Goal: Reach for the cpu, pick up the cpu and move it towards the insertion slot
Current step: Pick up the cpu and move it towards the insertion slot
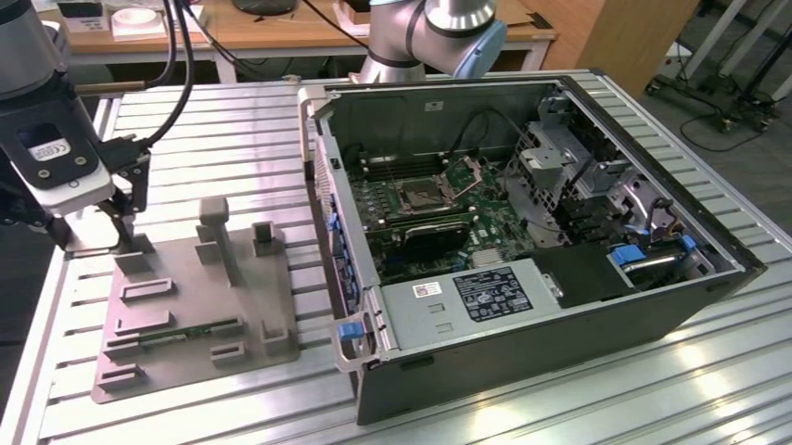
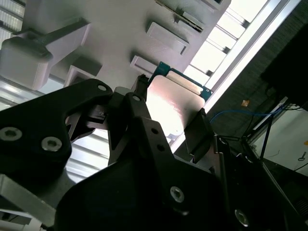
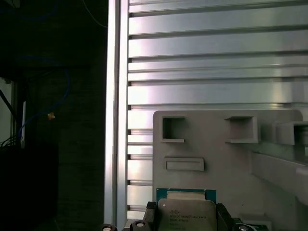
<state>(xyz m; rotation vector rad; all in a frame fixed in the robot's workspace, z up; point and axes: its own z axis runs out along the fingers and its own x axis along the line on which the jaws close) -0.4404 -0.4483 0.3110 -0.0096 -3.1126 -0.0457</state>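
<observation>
Pose: grey-and-silver jointed robot arm (image 1: 452, 32) reaches to the exterior view's left, wrist (image 1: 44, 139) pointing down. Black two-finger gripper (image 3: 186, 216) low, fingers (image 2: 195, 134) clamped on opposite edges of flat square silver-topped cpu (image 2: 166, 103).

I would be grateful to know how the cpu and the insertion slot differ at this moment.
The cpu is at the hand, by the grey fixture outside the computer case; the insertion slot is inside it. The cpu has a shiny metal top; the insertion slot has a dark centre in a metal frame. Both are square, edged with green board.
</observation>
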